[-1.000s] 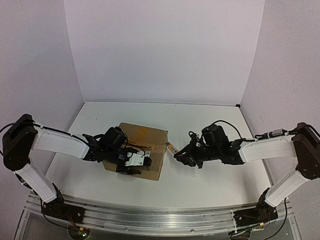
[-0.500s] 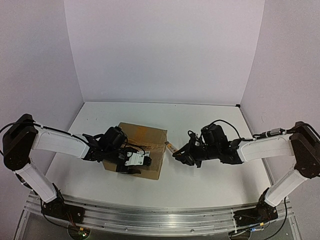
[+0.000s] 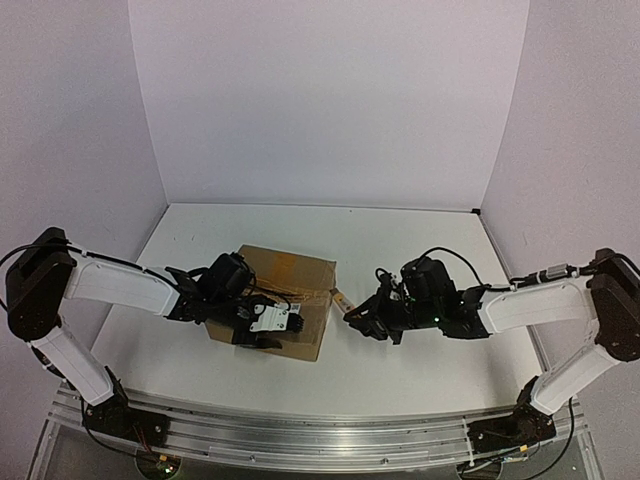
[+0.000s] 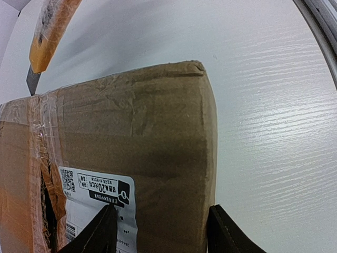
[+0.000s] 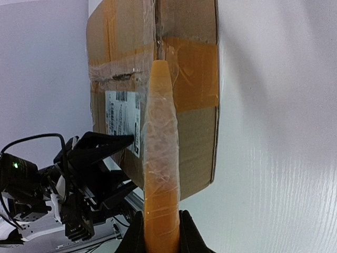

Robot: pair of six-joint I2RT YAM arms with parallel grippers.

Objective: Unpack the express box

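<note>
The express box, brown cardboard with tape strips and a white label, lies left of centre on the table. My left gripper clamps its near edge. In the left wrist view one finger rests on the label and the other finger presses the box's side. My right gripper is shut on an orange utility knife. In the right wrist view the knife points into the taped seam of the box, held by the gripper.
White table with white walls at the back and sides. A metal rail runs along the near edge, under both arm bases. The knife's blade end shows at the top left of the left wrist view.
The right arm has shifted slightly left and nearer, keeping the knife tip at the box's right edge. The left gripper and the box have stayed put.
</note>
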